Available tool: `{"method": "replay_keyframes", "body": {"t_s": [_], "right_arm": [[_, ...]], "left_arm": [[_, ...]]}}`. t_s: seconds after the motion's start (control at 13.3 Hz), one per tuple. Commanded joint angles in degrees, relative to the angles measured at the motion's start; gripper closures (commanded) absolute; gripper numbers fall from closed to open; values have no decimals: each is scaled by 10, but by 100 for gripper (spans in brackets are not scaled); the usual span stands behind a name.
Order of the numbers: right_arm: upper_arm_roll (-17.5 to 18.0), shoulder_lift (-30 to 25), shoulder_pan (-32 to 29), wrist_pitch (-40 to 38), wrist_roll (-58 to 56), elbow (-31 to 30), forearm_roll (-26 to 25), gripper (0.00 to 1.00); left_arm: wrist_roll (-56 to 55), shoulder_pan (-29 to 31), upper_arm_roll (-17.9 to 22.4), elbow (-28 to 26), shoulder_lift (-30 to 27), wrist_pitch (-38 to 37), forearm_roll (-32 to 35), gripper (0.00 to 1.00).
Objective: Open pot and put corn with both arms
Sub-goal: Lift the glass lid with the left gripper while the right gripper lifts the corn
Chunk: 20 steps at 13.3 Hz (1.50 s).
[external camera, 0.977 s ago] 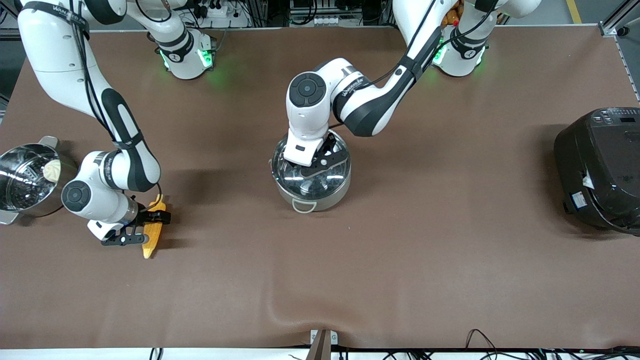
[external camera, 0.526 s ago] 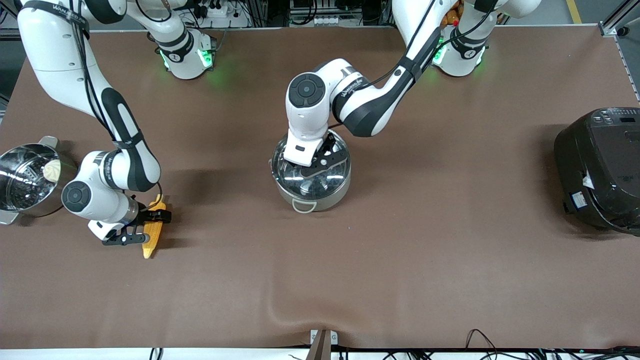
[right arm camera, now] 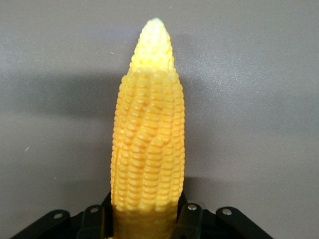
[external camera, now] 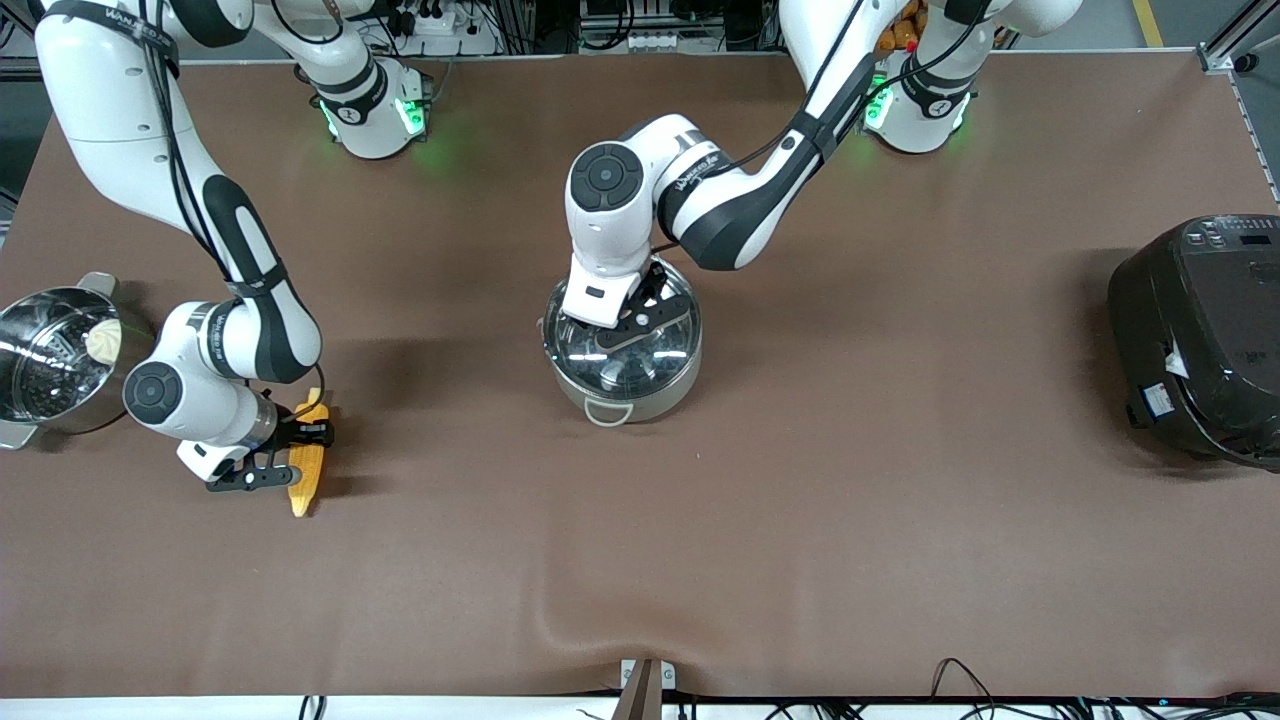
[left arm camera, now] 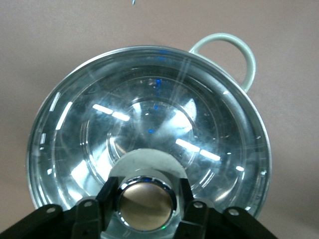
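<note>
The shiny steel pot (external camera: 622,398) stands mid-table with its clear glass lid (external camera: 662,345) on it. My left gripper (external camera: 622,328) is over the pot, shut on the lid's tan knob (left arm camera: 146,201), with a finger (left arm camera: 107,196) on each side. One loop handle (left arm camera: 241,55) of the pot shows past the lid (left arm camera: 149,114). My right gripper (external camera: 298,452) is shut on the thick end of the yellow corn (external camera: 305,485) toward the right arm's end of the table. The cob (right arm camera: 148,129) points away from the right gripper (right arm camera: 147,219), just above the brown cloth.
A steel steamer pot (external camera: 45,355) with a white bun (external camera: 103,340) stands at the right arm's end, close to the right arm's wrist. A large black cooker (external camera: 1200,335) stands at the left arm's end. The brown cloth has a ripple (external camera: 560,620) near the front edge.
The left arm's wrist has shifted slightly toward the bases with the knob still held. The corn in the right gripper has shifted a little, its tip swinging slightly toward the pot.
</note>
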Motion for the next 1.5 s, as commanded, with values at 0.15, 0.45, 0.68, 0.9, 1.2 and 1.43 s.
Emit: {"method": "replay_keyframes", "body": {"t_s": [0.15,0.45,0.68,0.9,1.2,1.43], "right_arm": [[4,-13,-6,-7,-10,-7,-9,100],[6,-49,5,-21,-10,-5,-9,100],[6,-73,29,-100,-7,17,-9,100],[6,-81,52,-186,-5,62,-9,100],[6,-80,89,-283,-8,135,-10,100],[7,-81,128,-330,-9,165,-9,100]], "left_arm": [[-8,-6,5,5,1,-3,-15,65],[-3,-7,6,6,-9,-20,-4,100],[6,-1,7,5,-56,-74,-2,100],[33,9,14,-2,-110,-101,3,100],[124,81,14,-19,-152,-173,18,100],[188,143,13,-49,-166,-172,38,100]]}}
